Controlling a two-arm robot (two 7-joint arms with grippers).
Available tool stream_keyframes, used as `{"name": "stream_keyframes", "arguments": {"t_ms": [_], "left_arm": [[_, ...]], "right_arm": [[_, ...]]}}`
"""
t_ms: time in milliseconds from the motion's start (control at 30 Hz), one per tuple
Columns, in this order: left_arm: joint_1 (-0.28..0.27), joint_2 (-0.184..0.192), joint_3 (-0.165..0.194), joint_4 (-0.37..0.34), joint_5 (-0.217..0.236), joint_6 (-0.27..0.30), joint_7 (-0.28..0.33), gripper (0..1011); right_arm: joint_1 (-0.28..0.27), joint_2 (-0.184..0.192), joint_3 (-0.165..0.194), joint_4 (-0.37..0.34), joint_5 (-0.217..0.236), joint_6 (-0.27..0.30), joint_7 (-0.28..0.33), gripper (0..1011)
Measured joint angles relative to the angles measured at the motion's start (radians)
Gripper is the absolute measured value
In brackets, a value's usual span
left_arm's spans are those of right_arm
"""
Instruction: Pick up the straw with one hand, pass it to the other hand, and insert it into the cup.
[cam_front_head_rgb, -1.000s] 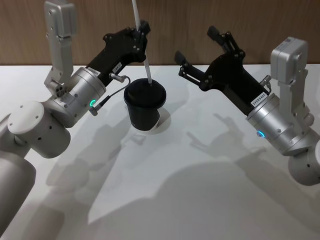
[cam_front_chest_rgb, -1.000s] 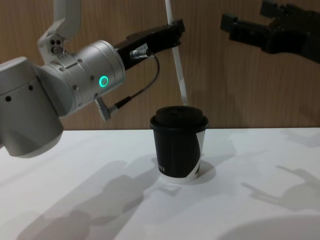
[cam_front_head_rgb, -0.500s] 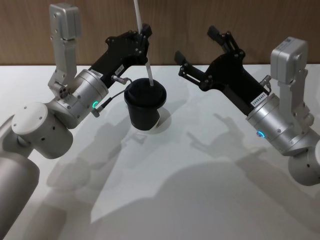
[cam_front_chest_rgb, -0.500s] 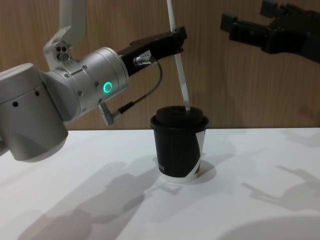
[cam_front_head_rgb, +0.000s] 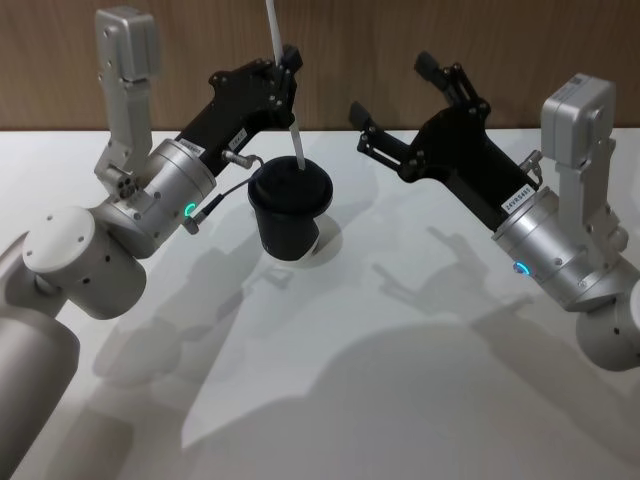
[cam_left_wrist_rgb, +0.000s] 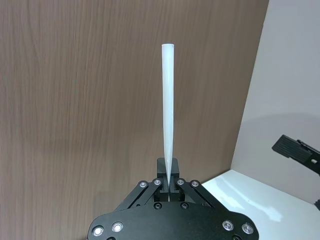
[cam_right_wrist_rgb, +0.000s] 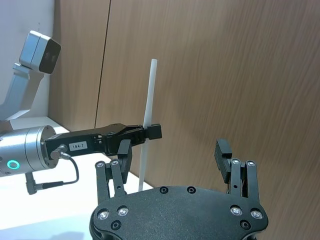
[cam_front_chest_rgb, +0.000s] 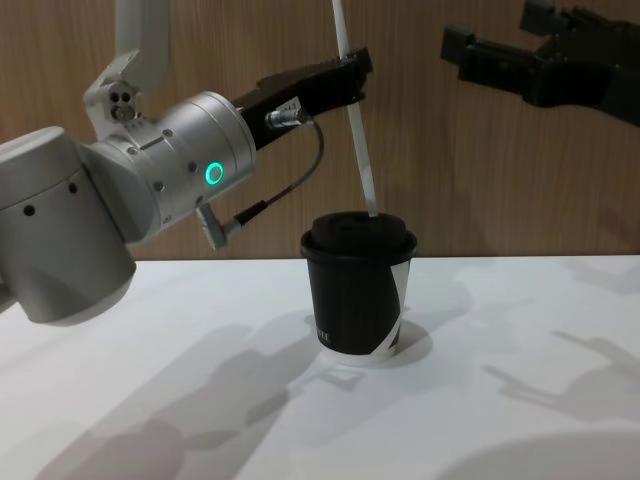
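Observation:
My left gripper (cam_front_head_rgb: 287, 66), on the wrist with the green ring, is shut on the white straw (cam_front_head_rgb: 285, 85) and holds it nearly upright over the black cup (cam_front_head_rgb: 290, 215). In the chest view the straw (cam_front_chest_rgb: 358, 130) leans slightly, and its lower end meets the top of the domed lid of the cup (cam_front_chest_rgb: 358, 300). I cannot tell whether the end is inside the lid. The left wrist view has the straw (cam_left_wrist_rgb: 167, 115) rising from the shut left gripper (cam_left_wrist_rgb: 168, 179). My right gripper (cam_front_head_rgb: 395, 92) hangs open to the right of the cup, level with the straw's grip and apart from it.
The white table (cam_front_head_rgb: 400, 380) carries the cup. A wooden wall (cam_front_chest_rgb: 450, 170) stands close behind the cup. A dark cable (cam_front_chest_rgb: 300, 170) loops from the left wrist beside the cup. The right wrist view has the open right gripper (cam_right_wrist_rgb: 172, 150) facing the straw (cam_right_wrist_rgb: 147, 130).
The left gripper lowered the straw over the last second, so its lower end went from just above the lid to touching the lid top. The right arm stayed still.

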Motion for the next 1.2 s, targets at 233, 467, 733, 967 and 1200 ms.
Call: {"name": "stream_keyframes", "arguments": {"t_ms": [233, 467, 733, 967, 1200], "left_arm": [[0.008, 0.000, -0.006, -0.013, 0.006, -0.002, 0.001, 8], [0.015, 0.000, -0.008, -0.022, 0.016, -0.001, 0.002, 10], [0.020, 0.000, -0.011, -0.027, 0.028, 0.000, 0.003, 8], [0.024, 0.000, -0.020, -0.030, 0.037, -0.003, 0.004, 8], [0.024, -0.001, -0.028, -0.030, 0.043, -0.009, 0.003, 10]], "right_arm": [[0.000, 0.000, 0.000, 0.000, 0.000, 0.000, 0.000, 1001], [0.000, 0.000, 0.000, 0.000, 0.000, 0.000, 0.000, 1001], [0.000, 0.000, 0.000, 0.000, 0.000, 0.000, 0.000, 1001], [0.000, 0.000, 0.000, 0.000, 0.000, 0.000, 0.000, 1001], [0.000, 0.000, 0.000, 0.000, 0.000, 0.000, 0.000, 1001]]}}
